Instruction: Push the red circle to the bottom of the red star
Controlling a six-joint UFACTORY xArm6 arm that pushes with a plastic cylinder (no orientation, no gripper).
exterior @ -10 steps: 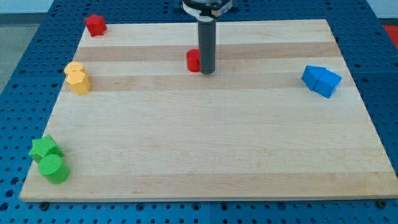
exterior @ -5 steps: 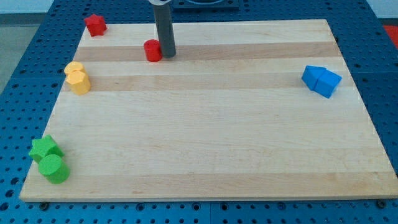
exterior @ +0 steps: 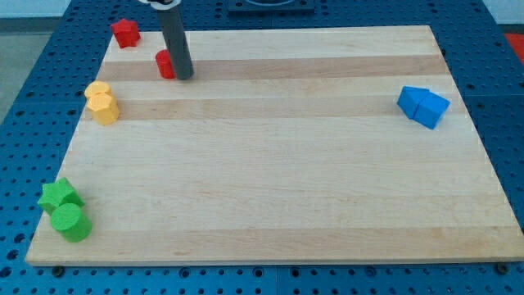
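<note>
The red circle (exterior: 165, 63) sits near the view's top left, partly hidden behind my rod. My tip (exterior: 182, 76) touches its right side. The red star (exterior: 125, 32) stands at the board's top left corner, up and to the left of the red circle, with a gap between them.
Two yellow blocks (exterior: 101, 102) sit together at the left edge. A green star (exterior: 57, 196) and a green cylinder (exterior: 71, 222) sit at the bottom left corner. Two blue blocks (exterior: 423, 106) sit together at the right edge. The wooden board (exterior: 278, 180) lies on a blue pegboard.
My tip has slid to the view's left and slightly up, pushing the red circle from the board's top middle toward the red star. The other blocks have not moved.
</note>
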